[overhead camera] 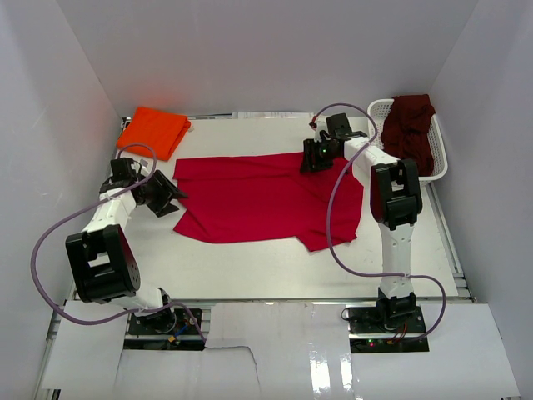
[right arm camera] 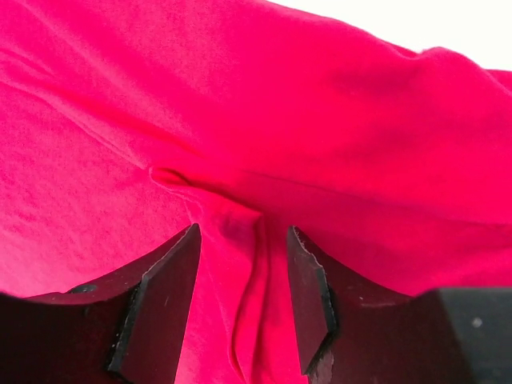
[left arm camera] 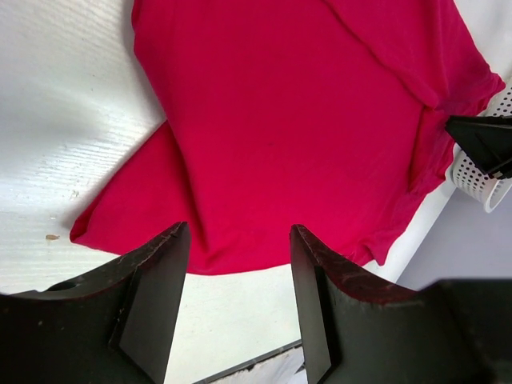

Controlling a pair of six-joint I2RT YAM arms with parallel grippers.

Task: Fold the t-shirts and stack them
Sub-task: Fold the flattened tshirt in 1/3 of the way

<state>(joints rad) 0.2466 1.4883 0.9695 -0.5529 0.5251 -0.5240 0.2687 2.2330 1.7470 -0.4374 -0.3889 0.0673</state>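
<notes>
The left end effector point(left arm camera: 236, 308) stood partly open and empty at the left edge of the red t-shirt point(left arm camera: 304, 120), spread on the surface point(left arm camera: 64, 120). The right end effector point(right arm camera: 240, 304) sat half open around a raised pleat of that shirt; I cannot tell whether it gripped. Only the top view showed the orange t-shirt point(overhead camera: 154, 132), upper left, and the maroon t-shirt point(overhead camera: 410, 129) in the basket point(overhead camera: 439, 167), upper right.

Plain white walls point(overhead camera: 266, 50) close in at nine, twelve and three o'clock around a white desk point(overhead camera: 250, 271). Even, soft light falls throughout; a glossy white panel point(overhead camera: 333, 358) at six o'clock reflects it.
</notes>
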